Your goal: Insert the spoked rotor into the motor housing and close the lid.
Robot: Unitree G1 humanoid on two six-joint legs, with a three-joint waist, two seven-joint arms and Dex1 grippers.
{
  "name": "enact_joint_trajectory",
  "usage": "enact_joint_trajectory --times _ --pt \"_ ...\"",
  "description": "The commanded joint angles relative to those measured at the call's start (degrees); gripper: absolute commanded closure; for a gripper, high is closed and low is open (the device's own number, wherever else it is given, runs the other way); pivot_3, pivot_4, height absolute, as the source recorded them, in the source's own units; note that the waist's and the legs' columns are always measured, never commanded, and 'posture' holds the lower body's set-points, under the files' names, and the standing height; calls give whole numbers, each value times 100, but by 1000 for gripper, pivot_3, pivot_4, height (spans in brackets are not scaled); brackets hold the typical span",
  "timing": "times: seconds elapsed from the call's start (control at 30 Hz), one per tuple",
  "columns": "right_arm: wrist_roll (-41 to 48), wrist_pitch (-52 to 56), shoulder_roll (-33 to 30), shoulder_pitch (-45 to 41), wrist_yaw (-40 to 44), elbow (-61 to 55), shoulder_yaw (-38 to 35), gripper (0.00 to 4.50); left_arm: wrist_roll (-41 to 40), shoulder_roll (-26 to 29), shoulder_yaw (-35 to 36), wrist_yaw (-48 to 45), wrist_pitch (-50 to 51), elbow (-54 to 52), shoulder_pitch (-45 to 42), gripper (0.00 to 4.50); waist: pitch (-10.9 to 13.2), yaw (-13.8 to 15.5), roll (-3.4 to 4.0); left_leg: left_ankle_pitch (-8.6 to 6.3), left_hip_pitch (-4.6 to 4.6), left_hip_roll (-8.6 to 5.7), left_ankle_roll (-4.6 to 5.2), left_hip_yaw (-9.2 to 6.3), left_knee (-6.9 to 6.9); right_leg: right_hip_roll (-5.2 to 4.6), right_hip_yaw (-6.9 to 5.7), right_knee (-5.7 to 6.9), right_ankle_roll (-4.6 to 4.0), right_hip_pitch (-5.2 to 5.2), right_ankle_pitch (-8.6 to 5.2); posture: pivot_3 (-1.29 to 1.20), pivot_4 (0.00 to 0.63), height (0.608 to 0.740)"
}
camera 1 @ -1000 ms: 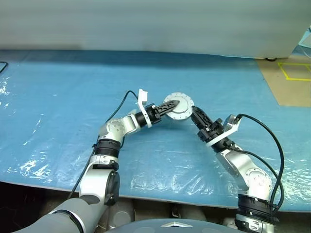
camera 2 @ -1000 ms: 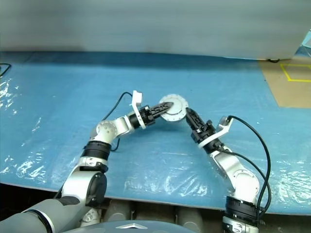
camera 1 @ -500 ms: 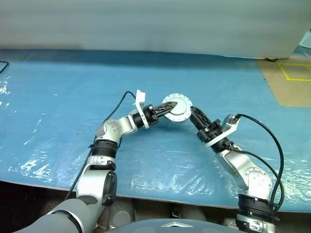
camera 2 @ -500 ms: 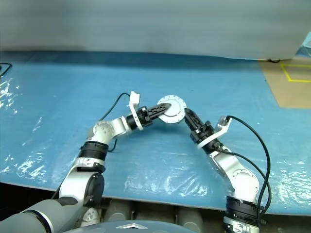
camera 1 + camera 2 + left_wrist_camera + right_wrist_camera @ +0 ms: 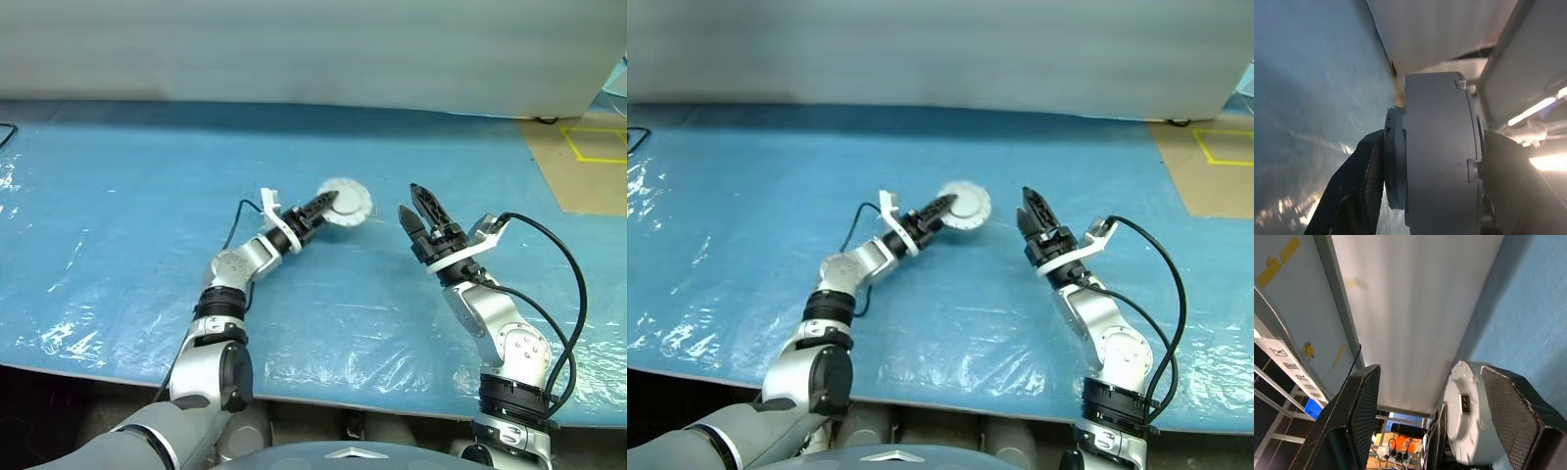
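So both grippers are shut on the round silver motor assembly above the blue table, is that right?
Not quite. In the left eye view only the left gripper is shut on the motor assembly. The right gripper is open and apart from it. The rest is right: the assembly is above the blue table.

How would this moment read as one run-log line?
left tool: shut on motor assembly, held above table | right tool: open, apart from it
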Motion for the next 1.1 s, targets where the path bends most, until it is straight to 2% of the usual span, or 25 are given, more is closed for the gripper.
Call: enact_joint_trajectory --times 0.03,0.27,0.43,1.0,1.1 --pt "-23 13 20 -25 74 -106 82 1073 -128 -37 426 210 -1201 21 -328 1772 0 0 0 0 0 0 0 0 0 0 0 0 1 0 1 0 150 740" --pt "-246 96 -47 -79 224 -10 201 1073 334 275 836 625 -3558 622 -458 1772 1 1 -3 0 0 0 0 -9 1 2 -7 -5 4 -1 2 0 150 740" --pt "-433 242 -115 -172 362 139 336 1073 440 480 1026 919 -4551 788 -326 1772 12 10 -20 0 -2 0 -1 -20 5 2 -16 -5 6 -1 3 0 150 740" --pt "-995 689 -284 -855 898 987 422 1073 846 564 841 1920 -5359 405 712 1772 12 -53 -29 -1 14 4 -2 -16 22 4 -3 7 6 18 6 0 150 740" --pt "-1102 736 -258 -852 941 992 444 1029 1057 679 825 2212 -5696 499 737 1017 11 -86 -29 0 20 4 -2 -12 23 4 1 7 6 22 6 0 150 740"
